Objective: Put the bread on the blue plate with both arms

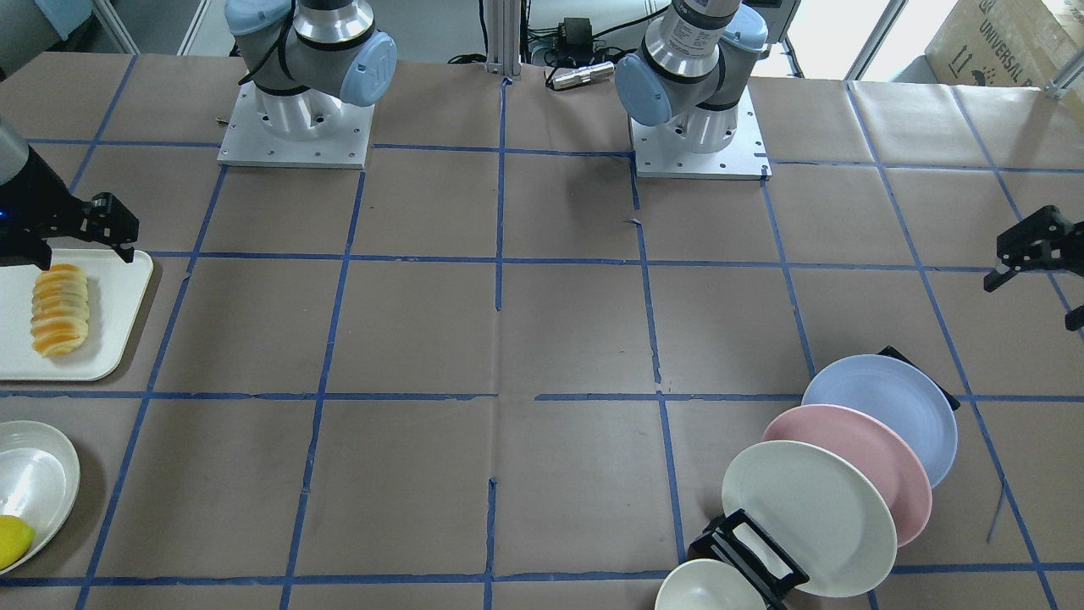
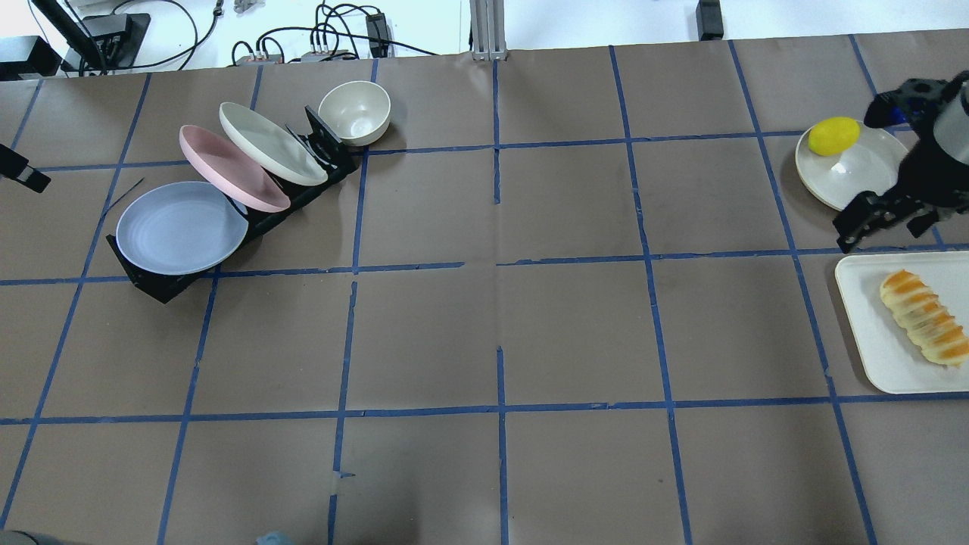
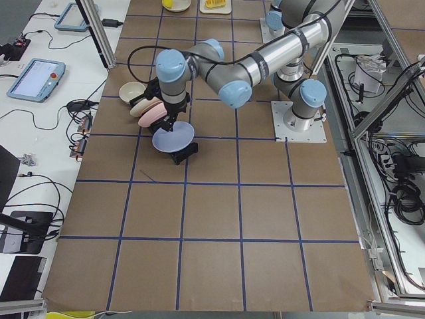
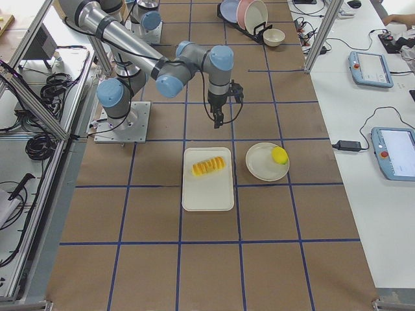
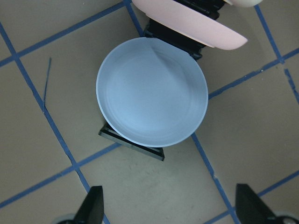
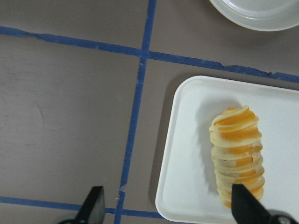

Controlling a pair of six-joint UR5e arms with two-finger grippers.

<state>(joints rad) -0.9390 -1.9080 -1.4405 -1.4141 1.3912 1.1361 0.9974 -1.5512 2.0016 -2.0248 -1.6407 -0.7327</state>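
The bread (image 1: 59, 309) lies on a white tray (image 1: 114, 339) at the table's right end; it also shows in the overhead view (image 2: 921, 318) and the right wrist view (image 6: 237, 154). My right gripper (image 1: 80, 241) hovers open and empty just beyond the tray's far edge, with the bread under one fingertip (image 6: 245, 205). The blue plate (image 2: 182, 227) leans in the front slot of a black rack (image 2: 163, 286). My left gripper (image 1: 1037, 292) hangs open and empty above and beside it, and the left wrist view looks straight down on the plate (image 5: 152, 98).
A pink plate (image 2: 231, 168) and a cream plate (image 2: 269, 144) stand in the same rack behind the blue one, with a cream bowl (image 2: 354, 112) beside it. A yellow lemon (image 2: 833, 136) sits on a cream plate (image 2: 852, 178) next to the tray. Both arm bases (image 1: 296, 135) stand at the table's robot side.
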